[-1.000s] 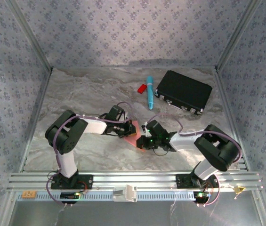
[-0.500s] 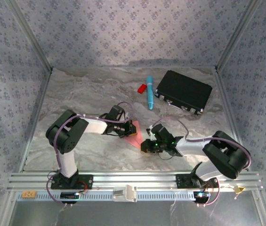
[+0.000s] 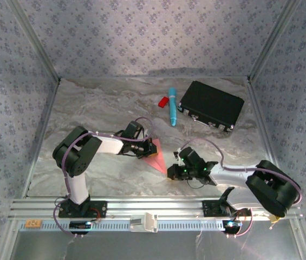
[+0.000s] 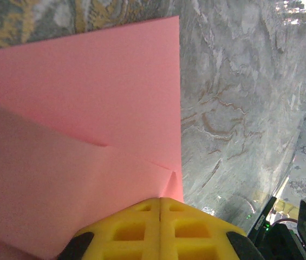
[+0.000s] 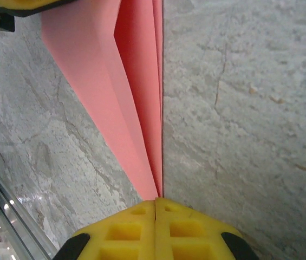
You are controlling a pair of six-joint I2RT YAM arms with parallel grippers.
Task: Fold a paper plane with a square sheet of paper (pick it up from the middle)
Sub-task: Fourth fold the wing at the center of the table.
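Pressing on the folded paper [image 3: 154, 155] at both ends, left tool [image 4: 160, 201] and right tool [image 5: 156, 201] both clamped shut; pulling apart could tear it or skew the fold.

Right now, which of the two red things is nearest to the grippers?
The folded pink-red paper, flat and pointed; the small red plastic piece lies far back, beside the blue pen.

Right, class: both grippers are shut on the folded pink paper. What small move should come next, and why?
Probably open the right gripper and lift it off. Its shut fingers sit at the very tip of the folded pink paper, where the crease ends, so there is no fold left to press. The left gripper, shut on the wide end, can hold it.
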